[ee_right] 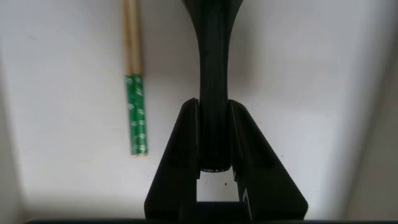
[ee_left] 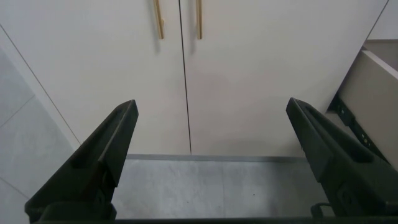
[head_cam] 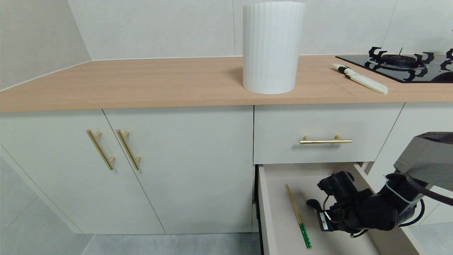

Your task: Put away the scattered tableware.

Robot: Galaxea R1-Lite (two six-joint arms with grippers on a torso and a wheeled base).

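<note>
The right pincer [ee_right: 214,115] is clamped on the smooth, slim handle of a black utensil [ee_right: 214,56] inside the open pale drawer [head_cam: 264,212], a bare strip apart from thin wooden green-tipped chopsticks [head_cam: 298,216] lying flat, while the left pincer [ee_left: 210,112] gapes wide, holding nothing, before flat cabinet doors [ee_left: 249,74].

Logged right arm [head_cam: 396,205] set low at the right, wrist bent down and toward the left. Found right gripper [head_cam: 324,212] with fingers [ee_right: 186,143] pressed tight on both sides of a black handle [ee_right: 214,56]. Recorded left gripper [ee_left: 211,155] pointing forward, about level, its fingers [ee_left: 109,155] spread wide apart.
</note>
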